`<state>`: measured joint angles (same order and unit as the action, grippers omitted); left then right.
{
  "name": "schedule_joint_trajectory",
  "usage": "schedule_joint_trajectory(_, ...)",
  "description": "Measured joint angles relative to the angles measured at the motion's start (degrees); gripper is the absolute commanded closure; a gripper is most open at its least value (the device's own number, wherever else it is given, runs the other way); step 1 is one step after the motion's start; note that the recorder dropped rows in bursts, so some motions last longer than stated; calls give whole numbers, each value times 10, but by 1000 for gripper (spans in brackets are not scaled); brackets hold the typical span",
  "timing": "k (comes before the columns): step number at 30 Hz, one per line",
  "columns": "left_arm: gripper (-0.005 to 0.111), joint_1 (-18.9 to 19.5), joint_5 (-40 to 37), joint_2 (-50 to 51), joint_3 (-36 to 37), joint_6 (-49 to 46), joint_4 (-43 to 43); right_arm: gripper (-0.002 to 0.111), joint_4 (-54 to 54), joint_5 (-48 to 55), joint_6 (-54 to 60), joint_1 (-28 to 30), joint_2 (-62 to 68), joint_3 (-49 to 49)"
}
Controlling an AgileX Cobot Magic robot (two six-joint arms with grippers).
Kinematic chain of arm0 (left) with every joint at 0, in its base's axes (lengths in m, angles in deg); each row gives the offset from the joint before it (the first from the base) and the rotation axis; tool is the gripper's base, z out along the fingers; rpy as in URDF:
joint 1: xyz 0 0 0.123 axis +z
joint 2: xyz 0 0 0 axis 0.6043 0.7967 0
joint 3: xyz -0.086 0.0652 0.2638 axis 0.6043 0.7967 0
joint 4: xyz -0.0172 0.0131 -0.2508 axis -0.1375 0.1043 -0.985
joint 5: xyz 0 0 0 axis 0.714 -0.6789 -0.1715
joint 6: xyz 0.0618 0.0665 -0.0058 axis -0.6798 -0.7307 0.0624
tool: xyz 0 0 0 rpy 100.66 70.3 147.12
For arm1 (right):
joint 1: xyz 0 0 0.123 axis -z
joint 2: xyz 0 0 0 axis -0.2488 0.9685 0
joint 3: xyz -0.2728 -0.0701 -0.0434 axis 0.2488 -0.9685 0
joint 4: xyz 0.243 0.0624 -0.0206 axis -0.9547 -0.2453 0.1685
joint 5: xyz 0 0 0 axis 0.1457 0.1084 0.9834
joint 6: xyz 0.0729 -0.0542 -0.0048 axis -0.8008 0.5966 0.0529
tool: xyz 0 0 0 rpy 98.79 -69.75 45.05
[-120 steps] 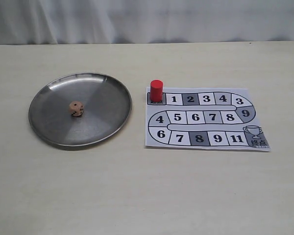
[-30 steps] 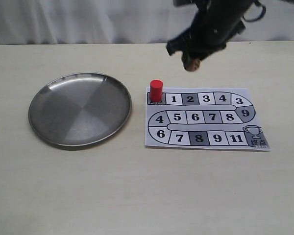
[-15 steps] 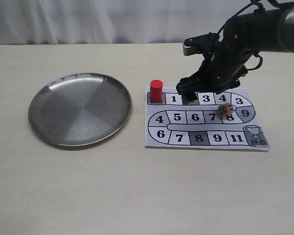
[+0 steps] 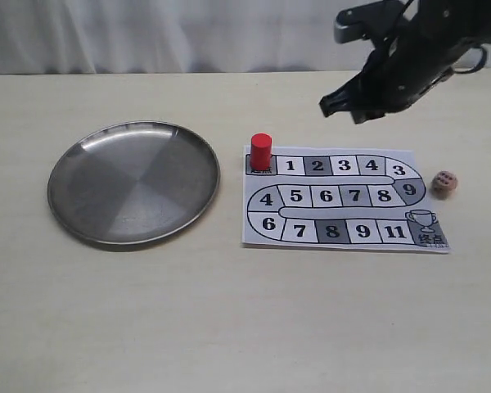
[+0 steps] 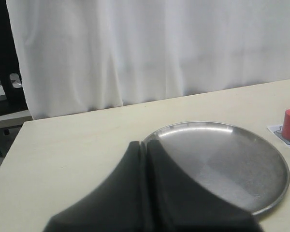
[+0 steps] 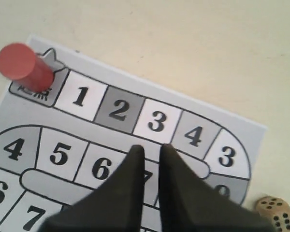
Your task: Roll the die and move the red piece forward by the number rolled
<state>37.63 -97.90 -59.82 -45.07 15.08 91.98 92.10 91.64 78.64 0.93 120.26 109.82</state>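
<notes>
Pale surface (image 4: pixel 229 327), right of frame: your die (image 4: pixel 444 183) lies rolled beside the board (image 4: pixel 326 196); red piece (image 4: pixel 261 152) not yet advanced; right hand (image 6: pixel 150 150) closed, empty.

Exterior frontal, raised — right wrist overhead, close; both show board (image 4: pixel 327 214).

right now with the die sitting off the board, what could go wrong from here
1. The die lies on the table beside the board and at the edge of the right wrist view; a misread top face would send the red piece to the wrong square.
2. The red piece is tall and narrow; the right pincer, jaws nearly together, could tip it if it closes off-centre.
3. The board looks like thin paper and might slide.
</notes>
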Motion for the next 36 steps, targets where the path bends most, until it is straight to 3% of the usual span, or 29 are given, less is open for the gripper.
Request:
schedule_joint_trajectory(10, 107, 0, 0, 0, 0, 0, 0, 104, 4, 67, -12, 113, -41, -6)
schedule_joint_trajectory(24, 107, 0, 0, 0, 0, 0, 0, 104, 26, 77, -11, 246, -19, -99)
schedule_joint_trajectory(36, 107, 0, 0, 0, 0, 0, 0, 104, 20, 51, 13, 265, 99, -113)
